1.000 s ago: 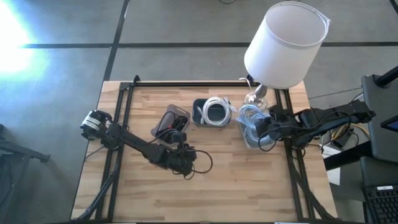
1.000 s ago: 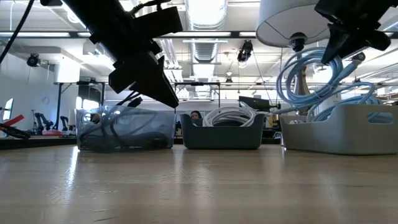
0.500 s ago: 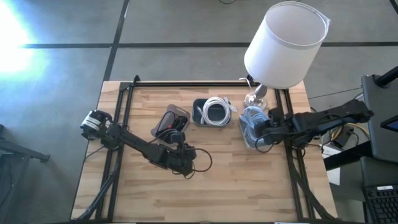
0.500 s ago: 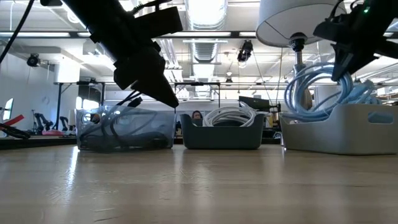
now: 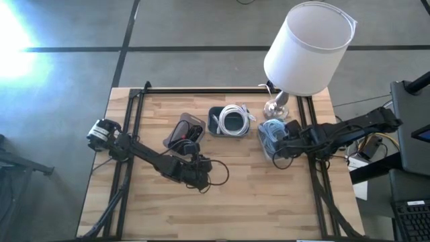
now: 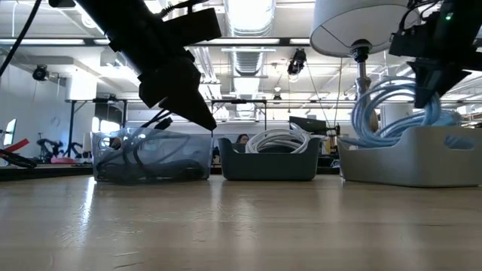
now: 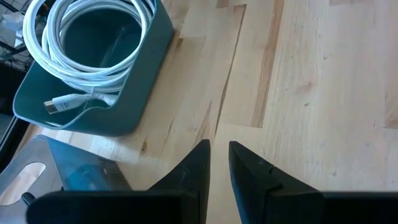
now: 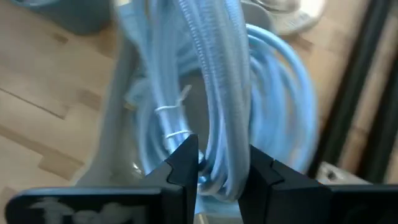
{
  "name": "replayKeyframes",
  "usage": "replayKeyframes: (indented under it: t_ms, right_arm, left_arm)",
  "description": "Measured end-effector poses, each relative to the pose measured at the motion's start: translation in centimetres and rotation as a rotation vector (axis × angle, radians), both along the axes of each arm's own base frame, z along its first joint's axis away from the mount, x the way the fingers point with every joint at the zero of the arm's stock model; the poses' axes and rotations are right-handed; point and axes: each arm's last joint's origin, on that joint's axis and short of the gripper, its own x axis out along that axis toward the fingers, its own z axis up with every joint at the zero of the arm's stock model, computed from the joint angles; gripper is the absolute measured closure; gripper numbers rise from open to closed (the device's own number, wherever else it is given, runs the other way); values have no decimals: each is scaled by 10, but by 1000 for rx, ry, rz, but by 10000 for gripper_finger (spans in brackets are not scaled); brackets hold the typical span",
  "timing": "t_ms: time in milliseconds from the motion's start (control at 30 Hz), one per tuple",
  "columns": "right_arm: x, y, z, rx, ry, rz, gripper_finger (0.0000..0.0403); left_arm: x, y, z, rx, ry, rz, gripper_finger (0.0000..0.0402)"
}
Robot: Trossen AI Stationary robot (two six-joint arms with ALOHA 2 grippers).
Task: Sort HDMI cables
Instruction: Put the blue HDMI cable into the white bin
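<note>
Hand point(image 8: 214, 171) of R arm clamped on light-blue coil point(image 8: 224, 99) over grey bin point(image 6: 410, 162); L fingers together.

Near half of the wooden table point(image 5: 269, 195) open for passage, three bins point(image 6: 267, 162) lined along the far side, lamp point(image 5: 306, 50) overhanging the grey bin point(image 6: 410, 154), left arm point(image 5: 151, 156) crossing mid-table.

Three bins in a row across the desk point(image 5: 235, 195), clear bin point(image 5: 184, 130) left, middle bin point(image 5: 230, 122) holding a coiled cable point(image 5: 235, 117), right bin point(image 5: 271, 140) beside the lamp base point(image 5: 276, 105), left gripper point(image 5: 203, 176) before the clear bin, right gripper point(image 5: 278, 142) over the right bin
</note>
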Motion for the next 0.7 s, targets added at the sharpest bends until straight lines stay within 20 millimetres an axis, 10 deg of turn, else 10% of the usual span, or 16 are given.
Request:
replayKeyframes:
  t_ms: [700]
  right_arm:
    - [-20, 0, 6, 187, 44, -45, 300]
  left_arm:
    - [0, 0, 0, 4, 2, -3, 339]
